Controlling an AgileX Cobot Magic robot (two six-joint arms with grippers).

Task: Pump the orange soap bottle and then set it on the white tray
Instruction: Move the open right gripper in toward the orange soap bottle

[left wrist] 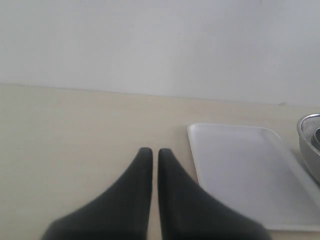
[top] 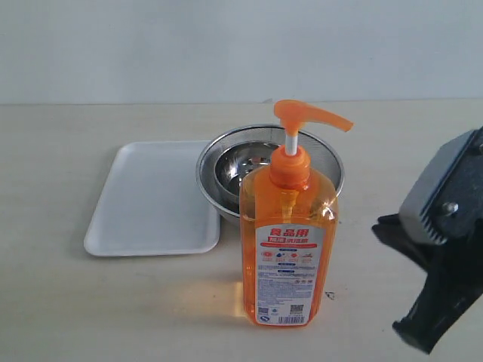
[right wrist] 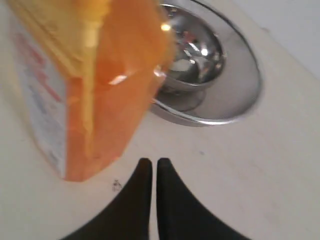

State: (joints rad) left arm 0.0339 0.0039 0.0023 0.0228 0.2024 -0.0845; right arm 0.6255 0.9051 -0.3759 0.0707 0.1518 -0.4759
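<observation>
We are holding our right gripper [right wrist: 150, 162] clenched on nothing, its black fingertips pressed together above the tabletop [top: 75, 302], near the base of the orange soap bottle [right wrist: 90, 75] without touching it. Our left gripper [left wrist: 151, 151] is likewise hanging pinched closed and empty over bare tabletop, to the left of the white tray [left wrist: 245, 170]. The right arm [top: 438, 196] is reaching in from the tabletop's right edge. The bottle is standing upright near the front edge, apart from the tray. A steel mesh bowl [top: 207, 162] is sitting behind the bottle, just beside the tray's right side.
</observation>
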